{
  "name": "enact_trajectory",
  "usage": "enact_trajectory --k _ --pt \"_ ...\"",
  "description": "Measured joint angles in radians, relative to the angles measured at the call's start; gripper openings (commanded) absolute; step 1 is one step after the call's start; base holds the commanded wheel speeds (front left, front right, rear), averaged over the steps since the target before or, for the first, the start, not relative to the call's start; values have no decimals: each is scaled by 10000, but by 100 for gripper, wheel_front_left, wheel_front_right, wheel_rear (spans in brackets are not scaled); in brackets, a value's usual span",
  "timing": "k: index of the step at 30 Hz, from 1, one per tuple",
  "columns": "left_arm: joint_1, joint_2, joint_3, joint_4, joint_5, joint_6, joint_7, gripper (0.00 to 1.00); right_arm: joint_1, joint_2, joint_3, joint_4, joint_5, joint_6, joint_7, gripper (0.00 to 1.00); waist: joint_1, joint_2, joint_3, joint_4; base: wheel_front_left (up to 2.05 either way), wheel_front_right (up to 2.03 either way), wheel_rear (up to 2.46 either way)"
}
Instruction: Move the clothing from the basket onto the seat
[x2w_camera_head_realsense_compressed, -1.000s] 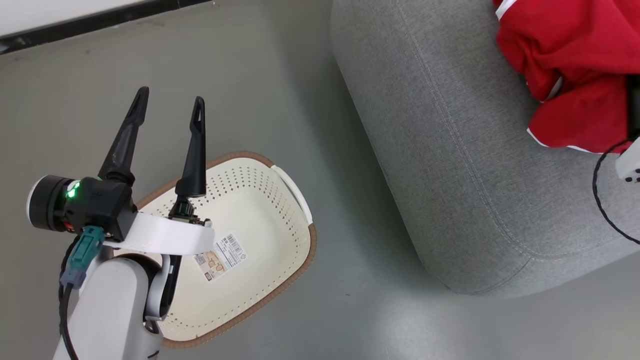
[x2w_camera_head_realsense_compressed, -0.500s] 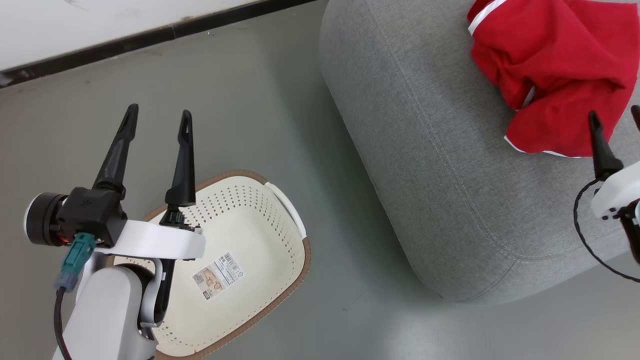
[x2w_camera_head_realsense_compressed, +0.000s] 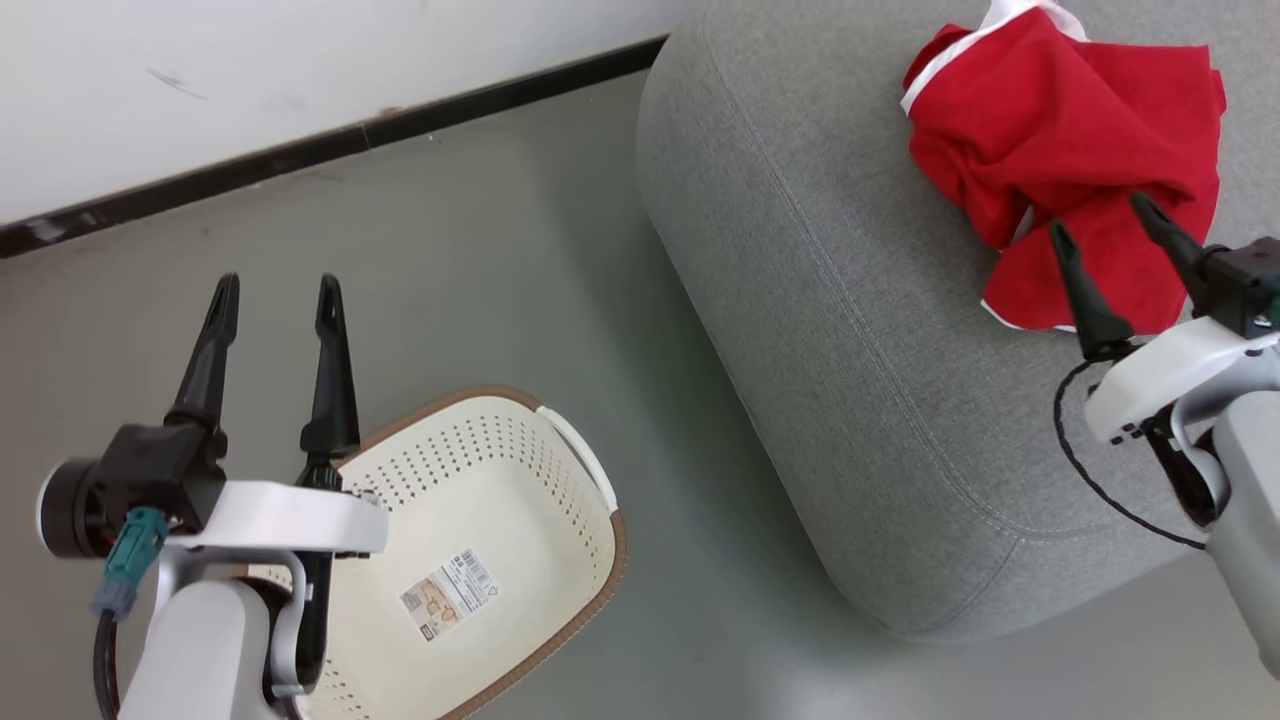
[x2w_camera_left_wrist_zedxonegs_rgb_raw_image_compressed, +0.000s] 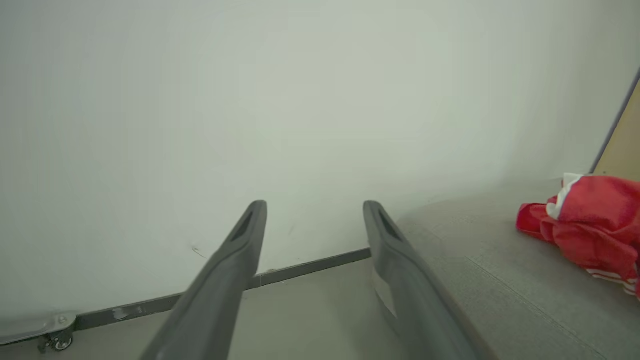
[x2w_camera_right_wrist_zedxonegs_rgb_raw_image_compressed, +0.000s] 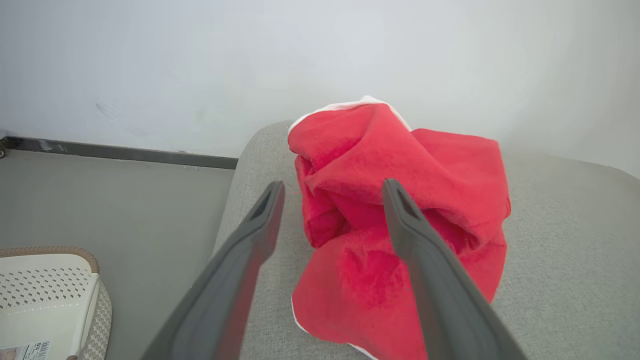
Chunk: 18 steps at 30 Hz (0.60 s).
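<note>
Left jaws: released, fingers (x2w_camera_head_realsense_compressed: 205, 350) spread wide, nothing between them. They hang over the floor (x2w_camera_head_realsense_compressed: 480, 250). The basket (x2w_camera_head_realsense_compressed: 620, 545) lies behind the fingertips, its near rim under the root of the inner finger and its bowl extending to the right of the jaws. Only a barcode sticker (x2w_camera_head_realsense_compressed: 447, 595) shows inside it. In the left wrist view the fingers (x2w_camera_left_wrist_zedxonegs_rgb_raw_image_compressed: 225, 280) point at the wall (x2w_camera_left_wrist_zedxonegs_rgb_raw_image_compressed: 250, 100) and skirting (x2w_camera_left_wrist_zedxonegs_rgb_raw_image_compressed: 310, 267). The seat (x2w_camera_left_wrist_zedxonegs_rgb_raw_image_compressed: 500, 280) lies to the right of the jaws, with the clothing (x2w_camera_left_wrist_zedxonegs_rgb_raw_image_compressed: 590, 225) on it, well apart from them.

Right jaws: released, fingers (x2w_camera_head_realsense_compressed: 1085, 290) spread, gripping nothing. The clothing (x2w_camera_head_realsense_compressed: 1060, 150) lies in one crumpled red heap with white trim on top of the seat (x2w_camera_head_realsense_compressed: 850, 300), directly ahead of these jaws. In the right wrist view the heap (x2w_camera_right_wrist_zedxonegs_rgb_raw_image_compressed: 350, 150) sits between and beyond the fingers (x2w_camera_right_wrist_zedxonegs_rgb_raw_image_compressed: 425, 260). The right finger crosses in front of the cloth, and the left finger runs just beside its left edge. Whether either fingertip touches the fabric cannot be told. Whether the heap is one garment or two cannot be told. The seat (x2w_camera_right_wrist_zedxonegs_rgb_raw_image_compressed: 550, 225) extends to both sides of the jaws; the basket (x2w_camera_right_wrist_zedxonegs_rgb_raw_image_compressed: 50, 280) lies low and far to their left, on the floor.
</note>
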Motion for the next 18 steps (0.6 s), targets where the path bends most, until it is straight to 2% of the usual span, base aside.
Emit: enact_trajectory --k 9,18 --pt "616 -88 326 176 -82 228 -10 100 -25 174 587 -815 42 -2 -15 100 0 1 -533 273 0 0 0" --pt "1175 -153 593 318 -82 408 -12 100 -18 313 675 -1620 146 -2 -29 100 0 1 -1092 715 0 0 0"
